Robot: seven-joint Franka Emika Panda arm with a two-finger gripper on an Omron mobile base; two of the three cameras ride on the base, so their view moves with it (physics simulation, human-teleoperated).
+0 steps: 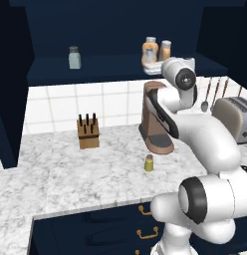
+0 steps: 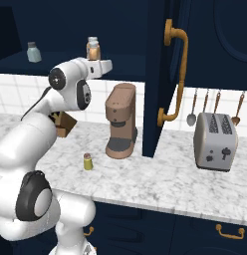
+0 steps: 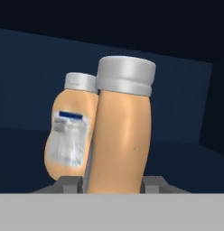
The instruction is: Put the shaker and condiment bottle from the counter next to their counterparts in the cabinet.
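- Right now the pincer (image 3: 113,185) is closed around the condiment bottle (image 3: 120,135), a slim orange bottle with a pale grey cap; its two fingers (image 3: 71,184) press the lower part of the bottle from both sides.
- In the hand view the bottle stands just beside the bulbous orange bottle (image 3: 71,135), which has a white cap and a pale label. I cannot tell whether the two touch.
- Both bottles are in the open shelf recess of the cabinet (image 1: 110,67), on its right side, where the arm reaches up to them.
- Further left on the same shelf, well apart from the bottles, the pale grey-blue shaker (image 1: 74,58) with a dark cap stands upright.
- The shaker (image 1: 149,163), small and yellow-green, stands upright on the marble counter (image 1: 70,174), near the front of the brown coffee machine (image 1: 156,119).
- A knife block (image 1: 88,132) stands on the counter near the tiled wall, and a toaster (image 2: 215,141) stands at the right.
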